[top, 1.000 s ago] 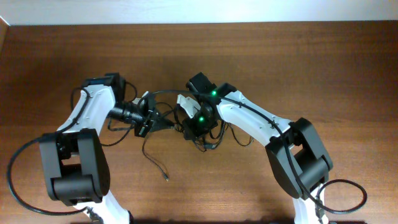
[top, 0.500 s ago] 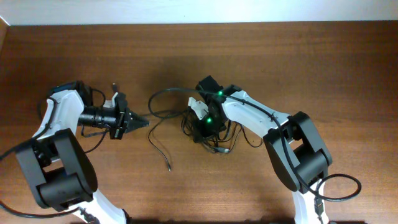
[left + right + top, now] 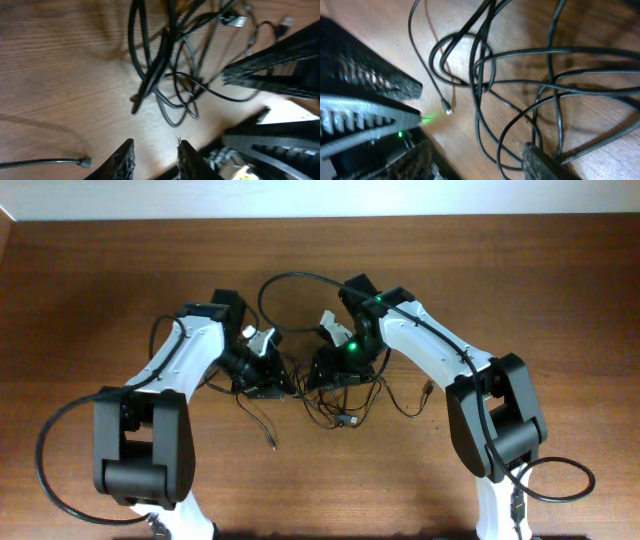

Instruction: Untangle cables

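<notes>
No writing, label, brand, number or sign can be read in any view, neither on the cables nor on the table.

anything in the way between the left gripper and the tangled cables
Nothing visible. In the left wrist view the left gripper is open and faces the cables across a strip of bare table, with no other object in between. One loose cable end lies off to the side, clear of that path.
</notes>
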`<state>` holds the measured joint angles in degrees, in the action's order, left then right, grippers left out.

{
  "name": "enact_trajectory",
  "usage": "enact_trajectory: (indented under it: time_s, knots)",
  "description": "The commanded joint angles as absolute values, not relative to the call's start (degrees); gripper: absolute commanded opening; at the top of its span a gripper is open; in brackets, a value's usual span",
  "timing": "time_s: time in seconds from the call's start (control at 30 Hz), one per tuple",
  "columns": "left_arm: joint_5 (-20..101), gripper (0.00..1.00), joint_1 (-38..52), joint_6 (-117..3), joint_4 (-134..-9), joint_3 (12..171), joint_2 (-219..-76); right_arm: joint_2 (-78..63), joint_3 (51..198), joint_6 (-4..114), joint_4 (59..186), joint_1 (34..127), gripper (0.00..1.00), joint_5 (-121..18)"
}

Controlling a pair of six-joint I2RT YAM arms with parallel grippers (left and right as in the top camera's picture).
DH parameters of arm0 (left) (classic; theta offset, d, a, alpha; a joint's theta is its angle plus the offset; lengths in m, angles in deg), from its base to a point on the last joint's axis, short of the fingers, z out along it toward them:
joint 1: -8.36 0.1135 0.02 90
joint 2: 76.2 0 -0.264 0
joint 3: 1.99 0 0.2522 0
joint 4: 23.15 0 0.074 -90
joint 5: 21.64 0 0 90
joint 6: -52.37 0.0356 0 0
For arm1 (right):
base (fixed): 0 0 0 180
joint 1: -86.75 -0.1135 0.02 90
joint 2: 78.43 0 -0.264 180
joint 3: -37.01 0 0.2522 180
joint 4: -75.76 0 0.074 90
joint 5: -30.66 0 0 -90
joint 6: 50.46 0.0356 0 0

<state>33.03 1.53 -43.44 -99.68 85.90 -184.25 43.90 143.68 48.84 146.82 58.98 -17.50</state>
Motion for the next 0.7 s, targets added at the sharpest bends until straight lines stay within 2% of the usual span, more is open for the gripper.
enact_trajectory:
  time_s: [0.0,0.23,0.37,0.67]
  knots:
    - [42.32,0.28,1.22,-44.62,-97.16,86.73,-184.18,45.01,144.57,52.4,144.44,59.5,0.57,-18.92]
    - [43.98,0.2,0.08,-44.62,-94.56,85.81,-184.2,45.18,144.57,57.65,139.76,60.48,0.5,-23.03]
    - [43.74,0.22,-1.1,-44.29,-94.28,85.59,-184.2,45.23,144.55,57.62,139.63,60.53,0.5,-23.4]
    - [43.74,0.17,-2.91,-44.4,-93.32,82.33,-184.2,45.71,144.53,57.62,139.61,60.51,0.5,-24.08]
